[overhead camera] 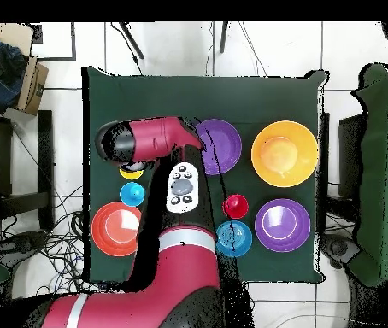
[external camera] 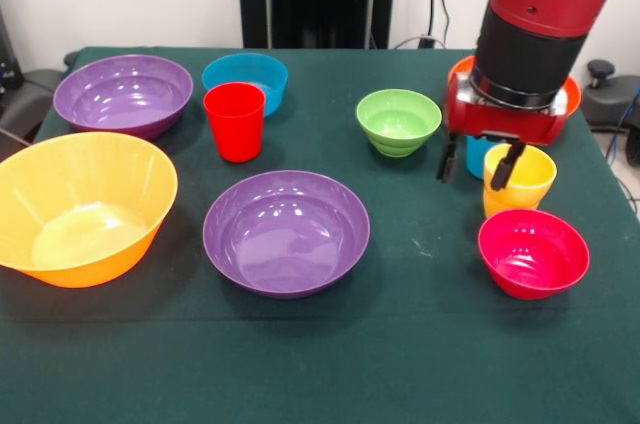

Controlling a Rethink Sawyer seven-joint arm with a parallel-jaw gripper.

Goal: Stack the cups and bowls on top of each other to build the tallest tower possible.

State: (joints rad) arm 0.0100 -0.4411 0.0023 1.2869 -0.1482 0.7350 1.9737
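Pincer (external camera: 479, 164) spread apart, empty, hanging right by the yellow cup (external camera: 518, 180).
I see nothing stacked yet: red cup (external camera: 235, 121), bowls all lie singly on the table (external camera: 420, 354); whole tower remains.

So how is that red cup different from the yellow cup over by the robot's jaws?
The red cup stands right by a blue bowl; the yellow cup sits crowded between a light blue cup and a pink bowl. The gripper hangs at the yellow cup; it isn't near the red one. Both stand upright, mouths up.
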